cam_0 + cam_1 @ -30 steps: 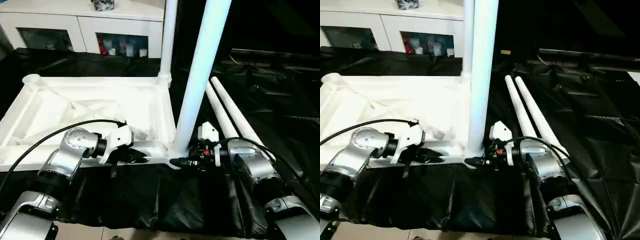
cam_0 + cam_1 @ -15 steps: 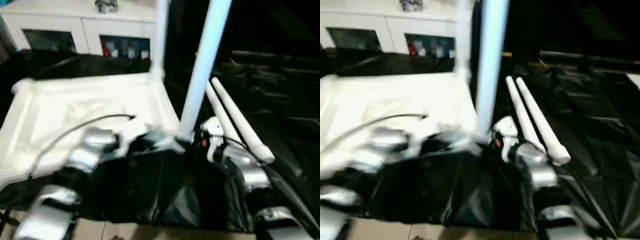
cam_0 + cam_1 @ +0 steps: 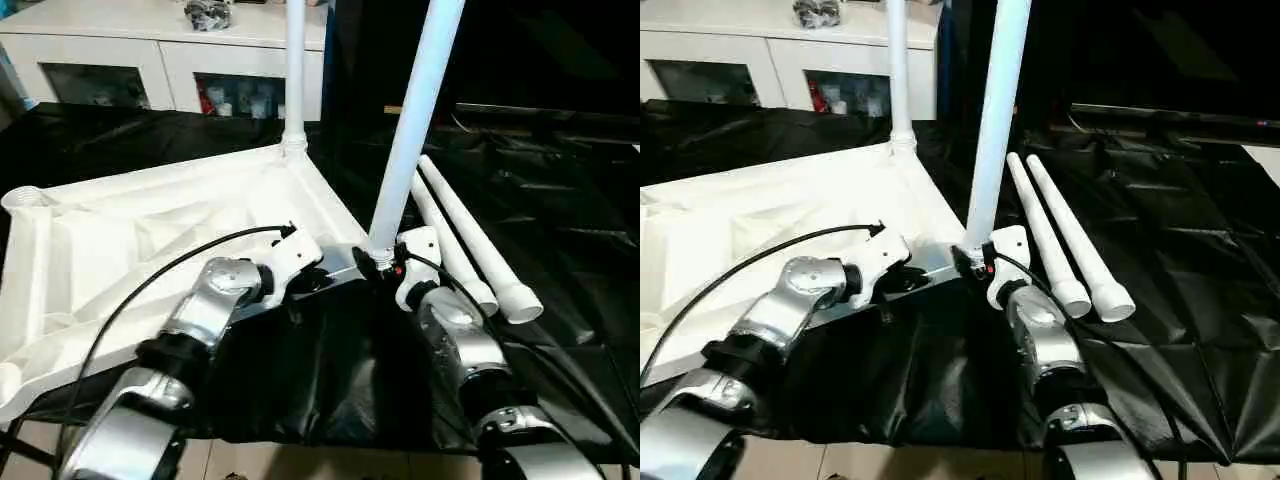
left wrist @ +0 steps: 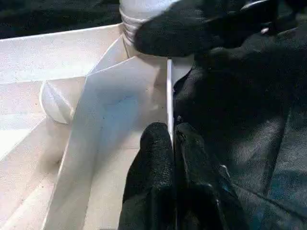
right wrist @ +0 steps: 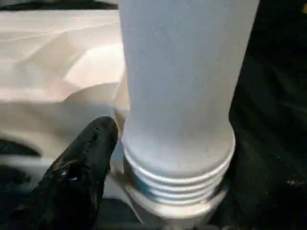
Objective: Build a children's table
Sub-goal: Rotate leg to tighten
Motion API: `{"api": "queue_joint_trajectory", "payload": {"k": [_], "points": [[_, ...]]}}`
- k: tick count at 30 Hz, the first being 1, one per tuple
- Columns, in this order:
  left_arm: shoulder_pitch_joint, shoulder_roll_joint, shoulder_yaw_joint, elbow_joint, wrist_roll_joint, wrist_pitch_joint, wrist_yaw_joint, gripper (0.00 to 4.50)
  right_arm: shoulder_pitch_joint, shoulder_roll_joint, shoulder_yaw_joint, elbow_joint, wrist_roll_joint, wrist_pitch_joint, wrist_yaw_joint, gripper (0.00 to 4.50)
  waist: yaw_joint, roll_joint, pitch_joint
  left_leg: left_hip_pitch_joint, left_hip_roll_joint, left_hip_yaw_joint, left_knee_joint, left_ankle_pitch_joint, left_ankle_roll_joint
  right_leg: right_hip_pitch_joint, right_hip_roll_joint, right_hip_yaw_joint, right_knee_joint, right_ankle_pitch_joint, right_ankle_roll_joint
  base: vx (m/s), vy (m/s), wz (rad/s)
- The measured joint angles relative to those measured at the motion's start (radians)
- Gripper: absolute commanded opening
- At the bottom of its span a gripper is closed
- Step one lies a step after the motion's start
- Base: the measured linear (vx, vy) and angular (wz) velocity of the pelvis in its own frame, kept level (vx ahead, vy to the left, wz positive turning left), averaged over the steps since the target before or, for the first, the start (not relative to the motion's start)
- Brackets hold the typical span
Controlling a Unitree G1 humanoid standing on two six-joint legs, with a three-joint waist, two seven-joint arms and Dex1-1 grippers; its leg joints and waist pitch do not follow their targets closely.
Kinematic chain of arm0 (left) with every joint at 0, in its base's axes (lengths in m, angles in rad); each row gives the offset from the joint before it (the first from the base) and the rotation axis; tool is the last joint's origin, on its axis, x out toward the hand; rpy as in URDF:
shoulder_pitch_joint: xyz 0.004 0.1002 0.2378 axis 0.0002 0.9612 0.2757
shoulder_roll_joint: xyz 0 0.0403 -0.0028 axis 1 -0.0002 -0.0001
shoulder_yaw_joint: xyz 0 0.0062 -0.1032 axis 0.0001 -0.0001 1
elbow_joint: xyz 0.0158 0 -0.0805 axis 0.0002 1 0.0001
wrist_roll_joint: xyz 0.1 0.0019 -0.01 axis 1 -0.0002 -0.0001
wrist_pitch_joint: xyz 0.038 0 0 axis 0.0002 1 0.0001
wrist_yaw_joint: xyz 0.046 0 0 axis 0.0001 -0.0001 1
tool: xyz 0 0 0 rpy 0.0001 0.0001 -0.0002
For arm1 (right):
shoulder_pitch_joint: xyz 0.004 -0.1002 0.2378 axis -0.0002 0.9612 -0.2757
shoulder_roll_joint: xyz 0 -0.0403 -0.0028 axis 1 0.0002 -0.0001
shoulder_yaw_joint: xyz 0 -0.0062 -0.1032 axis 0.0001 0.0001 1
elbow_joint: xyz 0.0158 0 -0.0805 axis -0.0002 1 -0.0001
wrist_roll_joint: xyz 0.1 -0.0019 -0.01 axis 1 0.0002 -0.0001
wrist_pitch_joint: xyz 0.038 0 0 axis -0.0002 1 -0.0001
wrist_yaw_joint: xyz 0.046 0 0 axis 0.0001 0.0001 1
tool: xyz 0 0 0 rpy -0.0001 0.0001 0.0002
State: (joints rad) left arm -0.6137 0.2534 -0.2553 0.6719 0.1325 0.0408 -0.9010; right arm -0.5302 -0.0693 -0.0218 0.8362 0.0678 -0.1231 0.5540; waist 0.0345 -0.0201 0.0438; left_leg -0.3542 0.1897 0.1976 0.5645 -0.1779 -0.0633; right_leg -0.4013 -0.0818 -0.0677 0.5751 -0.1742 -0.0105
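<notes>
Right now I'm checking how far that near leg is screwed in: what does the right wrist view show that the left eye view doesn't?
Right wrist view: the near leg has thread rings exposed above its socket, one finger beside it. Left eye view: a far leg standing upright, two loose legs lying on black sheeting, and the left claw on the rim. Both: the tabletop.

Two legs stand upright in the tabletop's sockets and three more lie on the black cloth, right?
Not quite. Two legs do stand in the tabletop, but the left eye view shows two, not three, lying on the black cloth: spare legs.
</notes>
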Motion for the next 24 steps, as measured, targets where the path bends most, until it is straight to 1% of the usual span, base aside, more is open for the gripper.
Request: {"api": "queue_joint_trajectory", "payload": {"k": [4,7,10,13,14,15,17,19,20,21,22,24], "points": [[0.015,0.056,-0.003,-0.011,-0.013,-0.068,-0.093,0.00,-0.001,-0.060,0.039,-0.006,0.005,-0.010,0.179,3.92,0.001,0.000,0.000,0.001,0.002,0.000,-0.001,0.000,0.000,-0.001,0.002,-0.001,0.005,0.004,-0.001,0.000,0.000,0.00],[0.023,0.094,-0.003,-0.022,-0.040,-0.092,-0.173,0.00,-0.005,-0.104,0.071,-0.016,0.011,-0.011,0.308,3.92,0.002,0.000,-0.001,0.001,0.005,0.000,-0.001,0.000,0.000,-0.001,0.004,-0.001,0.007,0.008,-0.007,0.000,0.000,0.00],[0.034,0.137,-0.002,-0.031,-0.078,-0.109,-0.268,0.00,-0.013,-0.145,0.105,-0.032,0.017,-0.005,0.460,3.92,0.007,0.001,-0.001,0.000,0.007,0.001,-0.001,0.000,0.000,-0.002,0.006,-0.001,0.009,0.003,-0.006,0.060,-0.011,-0.01],[0.041,0.169,0.000,-0.035,-0.100,-0.127,-0.342,0.00,-0.028,-0.158,0.132,-0.031,0.017,-0.006,0.553,3.92,0.015,0.000,-0.001,-0.001,0.009,0.002,-0.001,0.000,0.003,-0.004,0.007,-0.002,0.011,0.001,-0.009,0.000,0.000,0.00],[0.045,0.175,-0.001,-0.039,-0.105,-0.129,-0.361,0.00,-0.032,-0.159,0.139,-0.031,0.017,-0.007,0.574,3.77,0.017,0.000,-0.001,-0.001,0.009,0.002,-0.001,-0.001,0.003,-0.004,0.007,-0.002,0.011,0.001,-0.009,0.000,0.000,0.00],[0.047,0.181,-0.002,-0.041,-0.109,-0.133,-0.374,0.00,-0.037,-0.161,0.147,-0.031,0.017,-0.007,0.592,3.77,0.019,0.000,-0.001,-0.001,0.009,0.002,0.000,-0.001,0.003,-0.004,0.007,-0.002,0.011,0.001,-0.009,0.000,0.000,0.00],[0.050,0.190,-0.004,-0.041,-0.116,-0.138,-0.396,0.00,-0.041,-0.166,0.158,-0.029,0.014,-0.008,0.621,3.57,0.024,-0.001,0.000,-0.001,0.009,0.003,0.001,-0.001,0.002,-0.004,0.006,-0.001,0.011,0.001,-0.009,0.000,0.000,0.00],[0.051,0.199,-0.004,-0.040,-0.118,-0.144,-0.406,0.00,-0.044,-0.171,0.167,-0.027,0.013,-0.009,0.639,3.40,0.025,-0.002,0.000,-0.001,0.009,0.003,0.002,-0.003,-0.001,-0.004,0.006,-0.001,0.013,0.001,-0.009,0.000,0.000,0.00],[0.051,0.201,-0.004,-0.040,-0.118,-0.147,-0.409,0.00,-0.045,-0.172,0.169,-0.027,0.013,-0.008,0.646,3.40,0.024,-0.003,0.000,0.000,0.009,0.003,0.003,-0.003,-0.002,-0.004,0.006,-0.001,0.014,0.001,-0.009,0.000,0.000,0.00],[0.051,0.204,-0.004,-0.038,-0.118,-0.149,-0.416,0.00,-0.046,-0.173,0.170,-0.026,0.013,-0.007,0.653,3.30,0.024,-0.003,0.000,0.000,0.009,0.003,0.004,-0.003,-0.002,-0.004,0.006,0.000,0.015,0.000,-0.009,0.000,0.000,0.00],[0.051,0.205,-0.005,-0.037,-0.119,-0.150,-0.420,0.00,-0.047,-0.174,0.171,-0.026,0.013,-0.005,0.659,3.09,0.025,-0.004,0.001,0.000,0.009,0.003,0.004,-0.003,-0.002,-0.004,0.006,0.000,0.016,0.000,-0.009,0.000,0.000,0.00],[0.051,0.208,-0.005,-0.033,-0.120,-0.153,-0.428,0.00,-0.051,-0.176,0.173,-0.026,0.013,0.005,0.675,3.01,0.025,-0.005,0.001,0.001,0.009,0.003,0.004,-0.003,-0.002,-0.004,0.006,0.000,0.017,0.000,-0.008,0.000,0.000,0.00]]}}
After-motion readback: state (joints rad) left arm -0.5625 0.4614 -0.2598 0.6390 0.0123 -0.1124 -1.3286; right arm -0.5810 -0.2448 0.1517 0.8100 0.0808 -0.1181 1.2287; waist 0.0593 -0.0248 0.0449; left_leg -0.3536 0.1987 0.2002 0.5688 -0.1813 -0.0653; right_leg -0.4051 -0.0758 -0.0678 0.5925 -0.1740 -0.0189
